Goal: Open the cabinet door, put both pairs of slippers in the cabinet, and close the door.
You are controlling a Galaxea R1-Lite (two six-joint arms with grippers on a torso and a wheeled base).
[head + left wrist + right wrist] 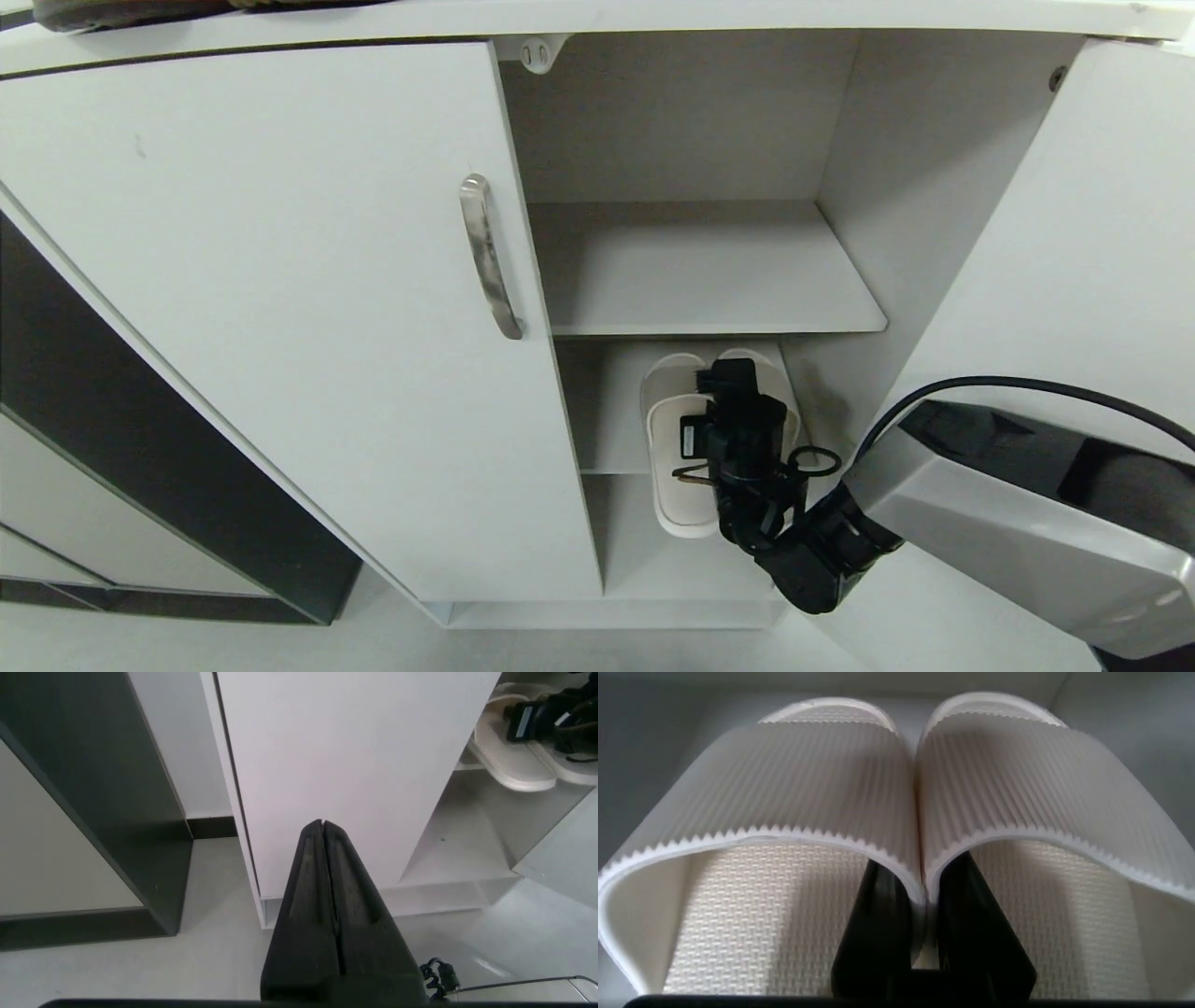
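A pair of white ribbed-strap slippers (pixel 677 457) is held side by side, touching, at lower centre over the lower shelf of the white cabinet (pixel 700 280). Its right door (pixel 1074 252) stands open at right.

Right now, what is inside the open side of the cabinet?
A pair of white slippers is held over the lower shelf, the right gripper shut on their touching inner straps. The arm covers part of the pair; the closed left door hides the cabinet's left half.
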